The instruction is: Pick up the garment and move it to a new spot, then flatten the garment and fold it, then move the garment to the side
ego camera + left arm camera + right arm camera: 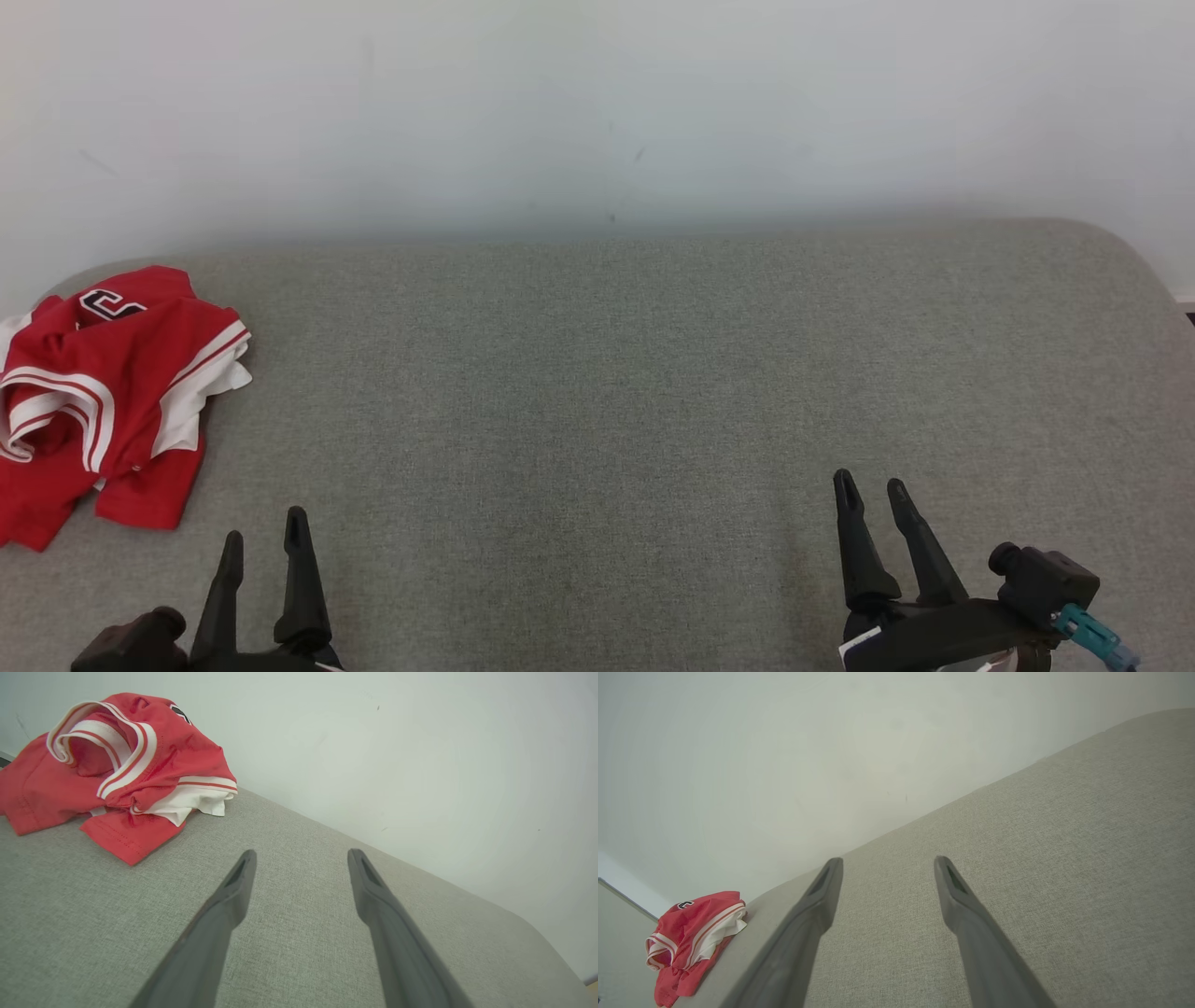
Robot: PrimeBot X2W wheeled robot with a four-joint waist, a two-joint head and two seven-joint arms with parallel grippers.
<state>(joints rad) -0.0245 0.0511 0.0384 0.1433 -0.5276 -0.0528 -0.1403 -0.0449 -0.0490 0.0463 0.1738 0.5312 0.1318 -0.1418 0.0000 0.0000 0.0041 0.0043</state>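
A red garment with white stripes (103, 392) lies crumpled at the far left of the grey cushioned surface (597, 392), partly cut off by the head view's left edge. The left wrist view has the garment (126, 760) at its upper left, and in the right wrist view the garment (691, 938) is small at the lower left. My left gripper (264, 527) stands open near the front edge, a short way right of and nearer than the garment, apart from it. At the lower right my right gripper (873, 483) is open, with nothing between its fingers.
A pale wall (597, 112) rises directly behind the surface along its far edge. The surface's right end (1130, 261) is rounded. A small teal connector (1088, 635) sits on the right wrist.
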